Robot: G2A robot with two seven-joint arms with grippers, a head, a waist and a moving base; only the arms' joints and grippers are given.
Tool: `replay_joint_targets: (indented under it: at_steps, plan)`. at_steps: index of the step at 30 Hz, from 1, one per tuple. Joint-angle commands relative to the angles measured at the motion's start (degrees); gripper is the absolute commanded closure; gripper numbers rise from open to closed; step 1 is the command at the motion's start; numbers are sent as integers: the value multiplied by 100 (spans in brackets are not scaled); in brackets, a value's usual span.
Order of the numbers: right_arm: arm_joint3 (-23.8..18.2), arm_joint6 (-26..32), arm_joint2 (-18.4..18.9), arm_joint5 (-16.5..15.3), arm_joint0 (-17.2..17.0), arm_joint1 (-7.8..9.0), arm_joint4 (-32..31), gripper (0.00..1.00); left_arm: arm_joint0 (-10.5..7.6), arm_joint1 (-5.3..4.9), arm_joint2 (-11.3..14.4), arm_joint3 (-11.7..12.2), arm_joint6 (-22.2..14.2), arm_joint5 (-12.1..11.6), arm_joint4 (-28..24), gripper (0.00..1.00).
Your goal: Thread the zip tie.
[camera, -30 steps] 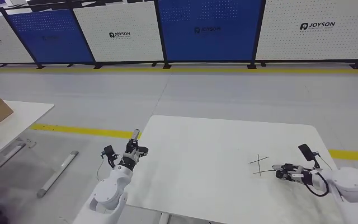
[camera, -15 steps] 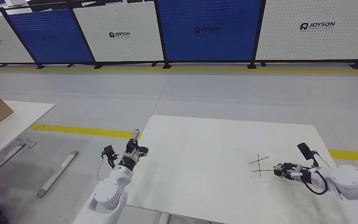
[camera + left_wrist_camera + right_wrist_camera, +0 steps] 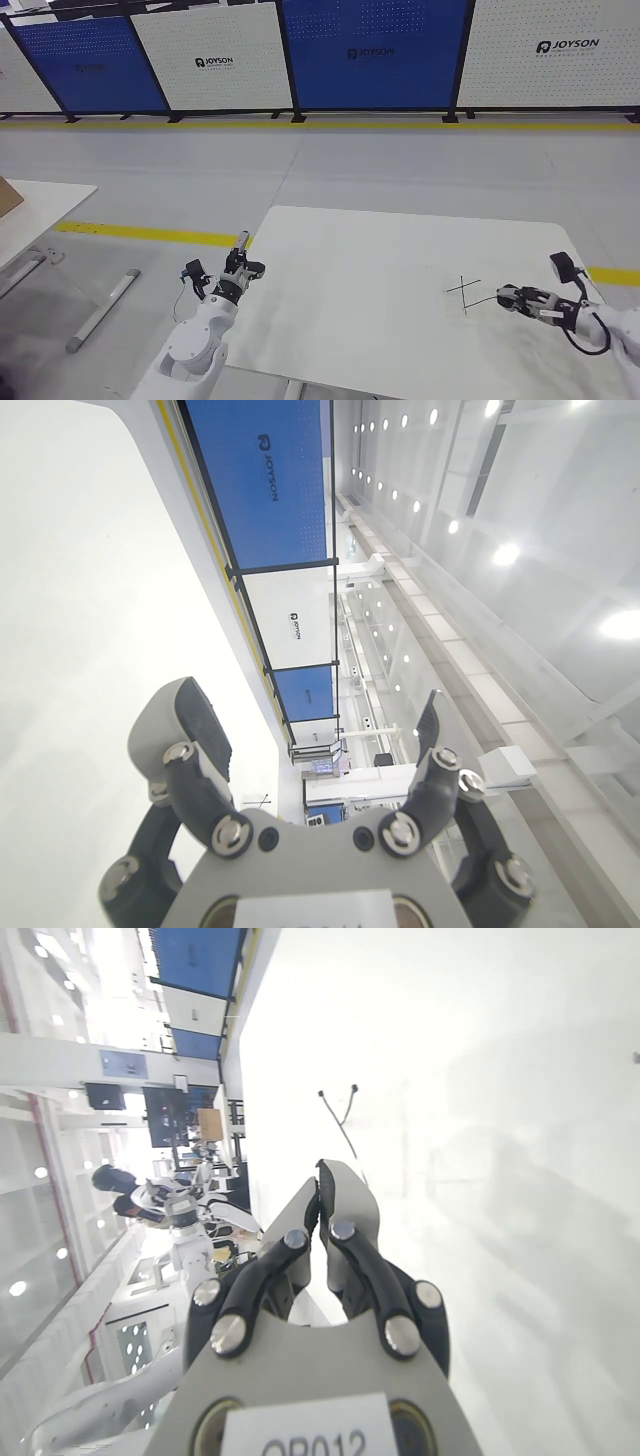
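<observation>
Thin black zip ties (image 3: 463, 293) lie crossed on the white table (image 3: 360, 300), toward its right side. One zip tie (image 3: 481, 301) runs from the crossing to my right gripper (image 3: 503, 296), which is shut on its tail. In the right wrist view the zip tie (image 3: 348, 1134) leads from two small heads down behind the shut fingers (image 3: 345, 1198) of the right gripper (image 3: 318, 1190). My left gripper (image 3: 240, 245) is at the table's left edge, far from the ties. It stands open with nothing in it (image 3: 315, 710), and the zip ties (image 3: 263, 798) show tiny in the distance.
The tabletop (image 3: 450, 1053) around the ties is bare white. Blue and white pegboard panels (image 3: 375, 50) stand across the floor behind the table. Another white table (image 3: 40, 210) with a box on it is off to the left.
My right gripper has risen slightly, and the tail of the zip tie in it has come up with it. The left arm has not moved.
</observation>
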State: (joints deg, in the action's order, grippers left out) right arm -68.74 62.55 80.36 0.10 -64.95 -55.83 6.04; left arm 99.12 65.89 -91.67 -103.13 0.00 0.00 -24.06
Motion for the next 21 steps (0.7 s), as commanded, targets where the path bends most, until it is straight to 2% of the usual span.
replay_joint_targets:
  at_steps: [1,5,16,19,21]
  plan:
    - [-150,19,175,-228,-213,22,289,100,0,0,0,0,0,0,0,0]
    - [-397,361,322,-537,-554,52,714,100,0,0,0,0,0,0,0,0]
    - [-416,243,224,-565,-632,28,818,100,0,0,0,0,0,0,0,0]
    - [-496,-8,138,-835,-715,-11,995,100,-52,7,-30,-94,4,-94,47,0]
    - [-650,-326,104,-1139,-861,-46,1176,100,-23,6,-34,-323,-112,-90,110,0]
